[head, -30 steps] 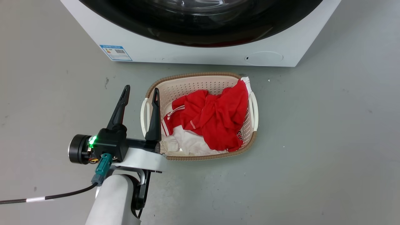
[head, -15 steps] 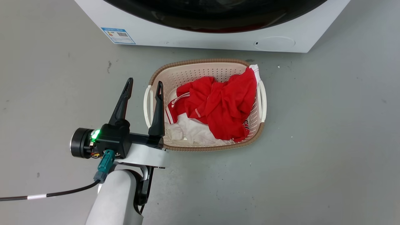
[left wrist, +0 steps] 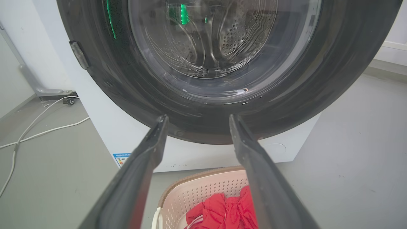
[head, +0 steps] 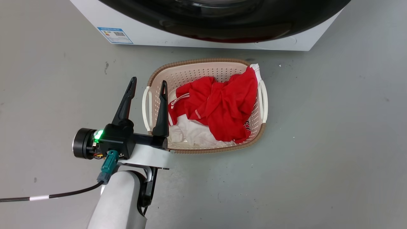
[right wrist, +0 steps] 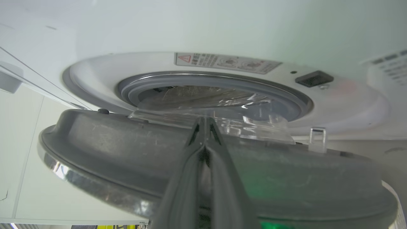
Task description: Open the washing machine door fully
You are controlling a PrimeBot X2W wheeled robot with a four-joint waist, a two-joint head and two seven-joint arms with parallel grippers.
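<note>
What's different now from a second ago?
The washing machine door has swung out a little further: its black edge now covers part of the small round flap that showed whole before. The view shifted too, since the camera moved. The left claw stays open near the laundry basket, nothing held.

Warning triangle [right wrist: 184,58] on sticker [right wrist: 227,63] (wording blurred)
</note>
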